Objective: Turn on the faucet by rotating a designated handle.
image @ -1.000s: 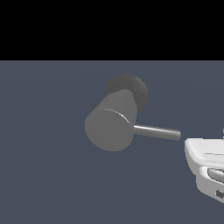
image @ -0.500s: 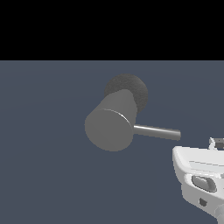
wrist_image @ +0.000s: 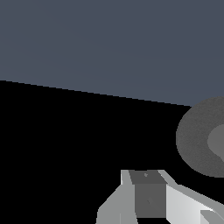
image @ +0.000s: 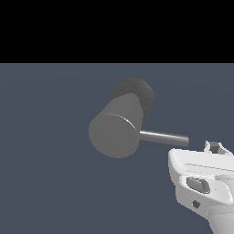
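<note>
In the exterior view the faucet point(image: 116, 130) stands out from a dark slate-blue surface point(image: 45, 151) as a thick matte grey cylinder with its flat round end turned toward the camera and a darker, rough round base behind it. The handle point(image: 163, 137), a slim shiny rod, projects from the cylinder toward the exterior view's right. The white tool point(image: 215, 147) sits low at that view's right edge, just beyond the rod's free tip and apart from it, holding nothing. The wrist view alone shows the rough base point(wrist_image: 203, 136) face-on, with the tool's grey fingers point(wrist_image: 146, 192) in the foreground; neither view shows how far open the tool is, so I cannot tell.
</note>
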Available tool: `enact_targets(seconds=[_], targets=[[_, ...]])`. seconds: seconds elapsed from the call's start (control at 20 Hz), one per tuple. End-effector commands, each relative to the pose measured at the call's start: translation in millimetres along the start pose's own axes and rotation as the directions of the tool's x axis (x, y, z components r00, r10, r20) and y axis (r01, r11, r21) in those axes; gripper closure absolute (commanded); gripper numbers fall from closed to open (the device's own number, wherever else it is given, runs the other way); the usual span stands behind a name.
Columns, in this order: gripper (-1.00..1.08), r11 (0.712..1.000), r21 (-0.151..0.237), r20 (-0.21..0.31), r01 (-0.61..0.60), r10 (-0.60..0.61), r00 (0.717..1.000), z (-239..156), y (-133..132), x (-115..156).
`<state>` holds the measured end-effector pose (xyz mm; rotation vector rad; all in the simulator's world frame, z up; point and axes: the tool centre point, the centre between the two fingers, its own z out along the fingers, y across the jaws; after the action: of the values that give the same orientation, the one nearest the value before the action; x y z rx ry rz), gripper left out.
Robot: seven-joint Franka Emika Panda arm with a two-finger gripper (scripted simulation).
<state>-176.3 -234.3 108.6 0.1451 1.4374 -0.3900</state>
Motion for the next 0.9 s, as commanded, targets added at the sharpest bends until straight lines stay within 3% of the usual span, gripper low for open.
enact_targets(seconds=[0.0,0.3,0.65,0.85], targets=[[1.08,1.000,0.001,-0.015,-0.021,0.021,1.000,-2,3,4],[1.08,0.999,0.000,-0.054,-0.043,0.043,0.998,-9,12,15],[1.08,0.998,-0.037,-0.021,-0.047,0.046,0.999,-3,35,1],[1.08,0.998,-0.042,-0.036,-0.056,0.055,0.998,-6,42,5]])
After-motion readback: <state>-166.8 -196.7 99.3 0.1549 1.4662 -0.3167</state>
